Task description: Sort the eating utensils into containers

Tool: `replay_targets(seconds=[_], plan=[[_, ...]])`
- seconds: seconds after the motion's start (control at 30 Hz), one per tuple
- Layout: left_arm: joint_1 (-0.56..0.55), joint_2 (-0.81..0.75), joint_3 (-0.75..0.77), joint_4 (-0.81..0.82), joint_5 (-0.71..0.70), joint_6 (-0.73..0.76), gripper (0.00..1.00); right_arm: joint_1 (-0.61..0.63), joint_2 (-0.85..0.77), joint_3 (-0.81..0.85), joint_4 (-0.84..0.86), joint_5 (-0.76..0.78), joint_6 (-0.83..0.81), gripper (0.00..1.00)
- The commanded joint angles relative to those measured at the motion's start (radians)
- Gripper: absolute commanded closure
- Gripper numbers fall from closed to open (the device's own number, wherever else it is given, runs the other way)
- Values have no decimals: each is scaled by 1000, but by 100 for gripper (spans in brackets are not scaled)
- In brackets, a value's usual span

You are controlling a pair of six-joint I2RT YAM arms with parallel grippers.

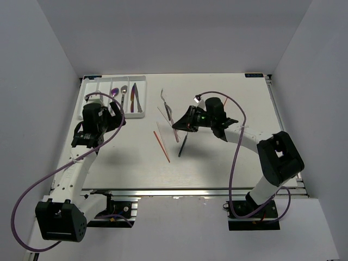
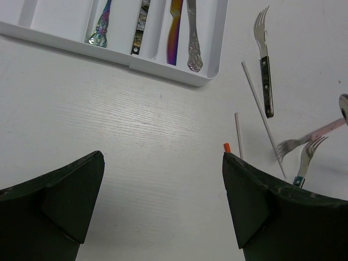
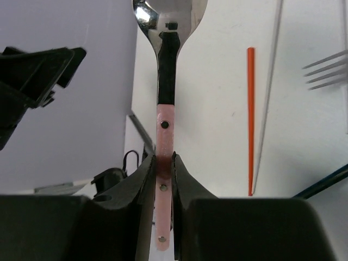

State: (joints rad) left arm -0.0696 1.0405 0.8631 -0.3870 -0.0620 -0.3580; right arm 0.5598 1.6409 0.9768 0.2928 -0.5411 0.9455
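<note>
Spoon (image 3: 165,70), pink-handled: I am pinching it tight in my right gripper (image 3: 165,160) over the middle of the table (image 2: 136,125).
My left gripper (image 2: 162,163) is hovering wide open, holding nothing, near the tray (image 2: 179,73) carrying several utensils; a fork (image 2: 264,65) and chopsticks (image 2: 263,117) are lying loose nearby.

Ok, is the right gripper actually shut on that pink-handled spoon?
Shut. In the wrist view the right gripper has both fingers pressed against the pink-handled spoon, no gap.

Noted tray (image 1: 95,84) at far left of table (image 1: 217,163), utensils (image 2: 175,32) in its right-hand slots. Loose forks (image 1: 166,106) and chopsticks (image 1: 161,144) mid-table, right of tray. Left gripper (image 2: 163,160) just before tray; right gripper (image 3: 165,163) at loose group's right edge, spoon (image 3: 167,81) between its fingers.
</note>
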Motion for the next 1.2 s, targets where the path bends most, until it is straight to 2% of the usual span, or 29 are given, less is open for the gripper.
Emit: replay_targets(seconds=[0.0, 0.1, 0.13, 0.17, 0.23, 0.27, 0.3, 0.37, 0.4, 0.47, 0.53, 0.57, 0.7, 0.87, 0.93, 1.17], plan=[[-6, 10, 25, 20, 53, -12, 2, -5, -6, -16, 165, -161, 64, 100], [-6, 27, 27, 63, 210, -65, 2, 0, 7, -26, 307, -235, 142, 100], [-6, 27, 7, 97, 341, -94, 2, 3, 4, -12, 280, -227, 90, 100], [-4, 24, -13, 141, 419, -186, 2, 8, -6, 34, 231, -211, 44, 100], [-7, -6, -90, 435, 583, -354, 2, 25, -19, 80, 61, -110, -52, 100], [-22, -17, -187, 562, 673, -456, 2, 29, -27, 89, 40, -76, -98, 100], [-39, -25, -223, 776, 686, -630, 2, 40, -30, 98, 31, -35, -108, 100], [-122, -11, -248, 858, 663, -709, 2, 54, -26, 115, -3, 7, -146, 100], [-157, -1, -239, 873, 651, -704, 2, 72, -23, 149, -35, 54, -165, 100], [-247, 27, -210, 826, 602, -640, 2, 83, -24, 160, -47, 91, -178, 100], [-291, 56, -153, 688, 512, -592, 2, 123, -27, 174, -49, 139, -204, 100], [-295, 65, -135, 616, 467, -557, 2, 144, -27, 183, -70, 168, -217, 100], [-299, 95, -101, 571, 420, -527, 2, 192, -12, 246, -129, 213, -274, 100], [-299, 118, -73, 465, 347, -472, 14, 226, -26, 255, -164, 292, -312, 100], [-299, 118, -59, 438, 331, -458, 15, 230, -32, 252, -173, 308, -320, 100], [-299, 133, -42, 416, 358, -446, 15, 236, -47, 243, -155, 297, -333, 100]])
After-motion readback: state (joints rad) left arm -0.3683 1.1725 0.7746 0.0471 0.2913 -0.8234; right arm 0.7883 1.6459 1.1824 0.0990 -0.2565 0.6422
